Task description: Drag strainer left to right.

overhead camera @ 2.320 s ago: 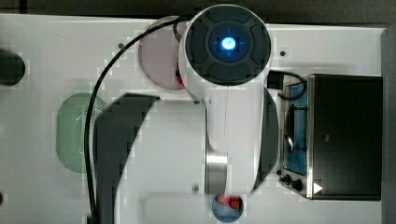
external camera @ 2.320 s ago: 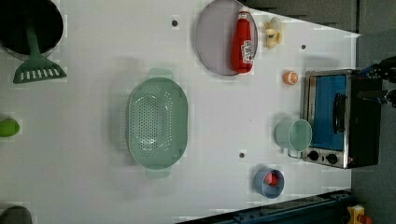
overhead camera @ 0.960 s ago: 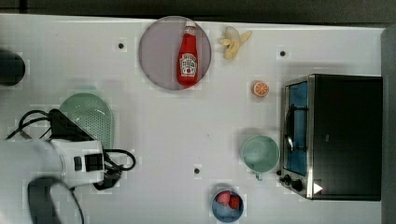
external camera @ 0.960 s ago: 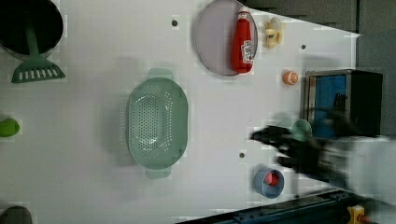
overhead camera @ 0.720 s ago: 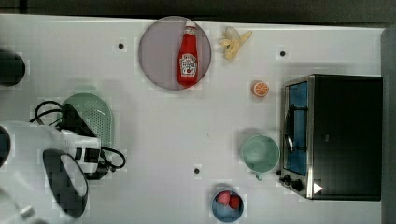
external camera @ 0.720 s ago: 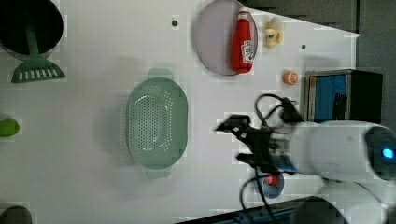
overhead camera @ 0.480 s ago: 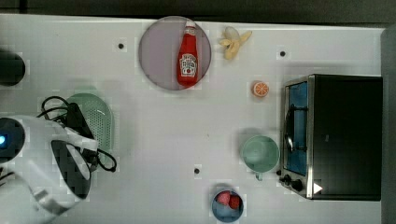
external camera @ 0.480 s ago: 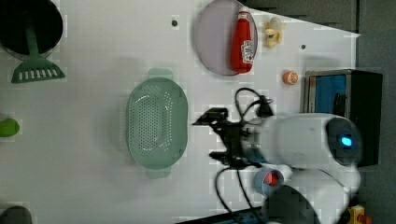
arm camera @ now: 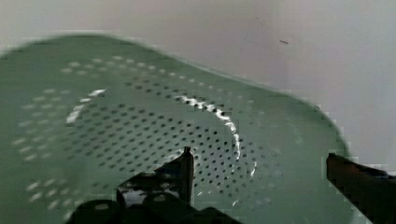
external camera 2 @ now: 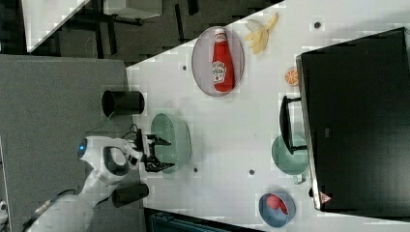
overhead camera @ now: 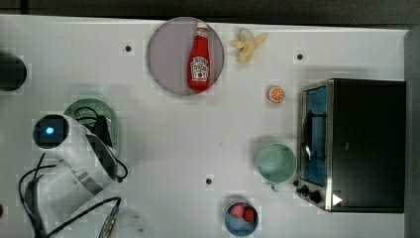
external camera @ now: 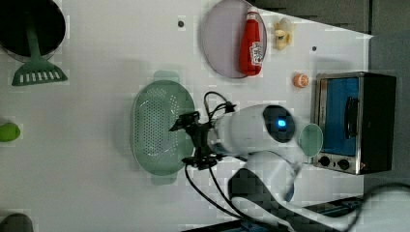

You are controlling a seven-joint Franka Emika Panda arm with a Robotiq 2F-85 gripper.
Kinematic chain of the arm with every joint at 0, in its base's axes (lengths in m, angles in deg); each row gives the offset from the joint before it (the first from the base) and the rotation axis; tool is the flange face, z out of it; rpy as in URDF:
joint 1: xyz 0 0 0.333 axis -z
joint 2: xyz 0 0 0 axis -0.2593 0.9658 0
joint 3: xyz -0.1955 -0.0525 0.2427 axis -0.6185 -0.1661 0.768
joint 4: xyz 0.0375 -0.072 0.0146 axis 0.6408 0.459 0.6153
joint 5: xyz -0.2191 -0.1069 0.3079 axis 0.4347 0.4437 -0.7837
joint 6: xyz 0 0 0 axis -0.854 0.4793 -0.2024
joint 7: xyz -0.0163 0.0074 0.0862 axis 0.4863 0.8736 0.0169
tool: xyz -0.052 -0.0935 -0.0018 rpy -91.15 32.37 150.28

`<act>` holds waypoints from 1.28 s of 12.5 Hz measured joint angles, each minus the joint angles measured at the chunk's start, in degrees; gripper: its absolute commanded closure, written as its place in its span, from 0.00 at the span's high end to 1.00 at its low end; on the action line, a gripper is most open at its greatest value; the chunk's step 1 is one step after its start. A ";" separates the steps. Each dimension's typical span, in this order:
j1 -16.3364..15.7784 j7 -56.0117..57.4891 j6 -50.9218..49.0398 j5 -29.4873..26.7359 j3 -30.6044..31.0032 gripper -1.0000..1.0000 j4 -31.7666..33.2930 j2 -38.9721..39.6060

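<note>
The gripper hangs over the strainer with its black fingers spread wide, holding nothing; one seems to sit inside the bowl, the other near the rim. The strainer is a pale green plastic oval, pierced all over with small holes, with a tab handle at each end. It lies on the white table toward the top view's left. The wrist view shows glossy highlights on its perforated floor.
</note>
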 measured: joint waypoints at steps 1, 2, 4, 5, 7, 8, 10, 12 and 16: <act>-0.15 -1.18 1.90 -0.06 -0.56 1.00 0.22 2.04; -0.26 -1.29 2.60 -0.10 -1.18 1.00 0.22 3.47; -1.19 -1.73 5.06 0.67 -3.02 1.00 0.00 5.48; -1.39 -1.73 7.19 1.34 -3.55 1.00 0.00 6.18; -3.53 -2.91 9.06 1.04 -7.18 1.00 0.56 5.62; -3.91 -3.02 9.23 0.87 -8.32 1.00 0.90 5.46; -3.54 -3.08 9.62 2.87 -9.12 1.00 1.01 5.20; -2.89 -3.08 10.13 1.51 -9.95 1.00 2.69 3.61; -2.42 -3.13 9.96 2.14 -11.61 1.00 4.36 1.99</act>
